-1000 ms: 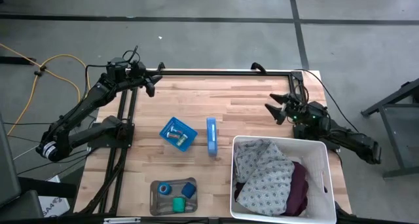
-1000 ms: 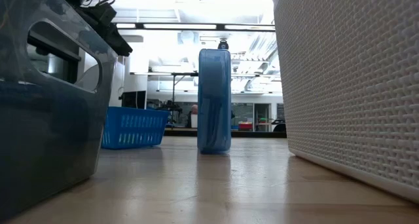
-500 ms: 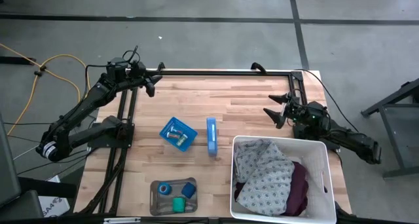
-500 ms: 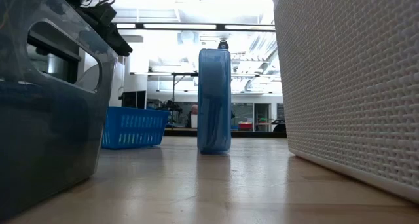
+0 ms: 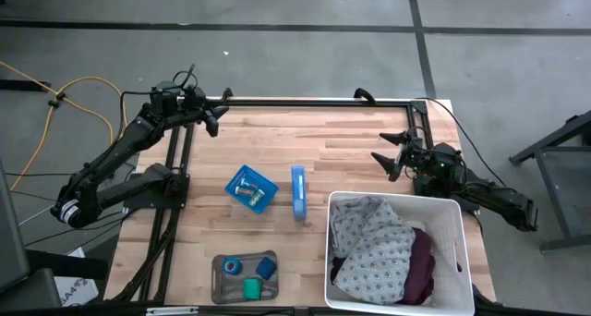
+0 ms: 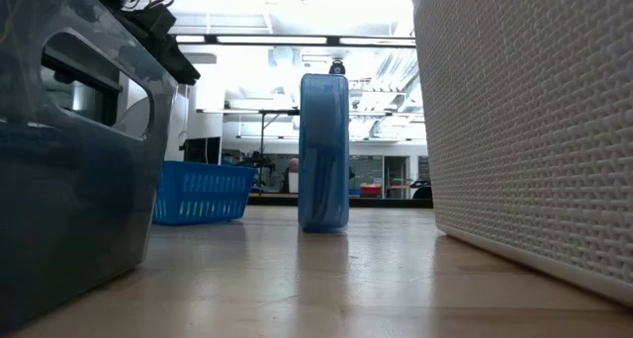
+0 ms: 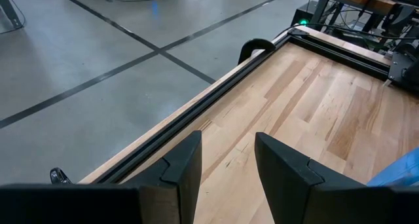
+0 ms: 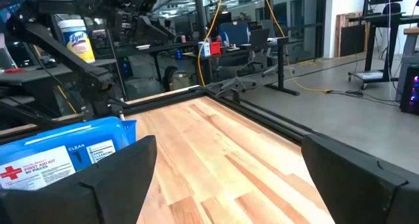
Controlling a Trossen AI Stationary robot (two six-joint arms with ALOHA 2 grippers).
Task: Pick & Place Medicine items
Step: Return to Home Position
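Note:
In the high view a grey tray (image 5: 245,277) at the near edge holds a blue roll (image 5: 232,266), a green roll (image 5: 251,286) and a small blue block (image 5: 267,267). A blue basket (image 5: 251,188) mid-table holds tiny pale vials (image 5: 245,190). My left gripper (image 5: 214,120) hovers open over the table's far left corner, far from them; its fingers frame bare wood in the left wrist view (image 7: 228,165). My right gripper (image 5: 386,151) is open wide above the right side and points toward the table's left (image 8: 229,178).
A blue first-aid kit box (image 5: 298,192) stands on edge beside the blue basket and shows in the right wrist view (image 8: 59,155). A white laundry basket (image 5: 457,214) with cloth fills the near right. A black rail (image 7: 216,86) runs along the far edge. Bare wood lies between the grippers.
My right gripper has turned a little in place, staying open. The left arm and all the objects have kept still.

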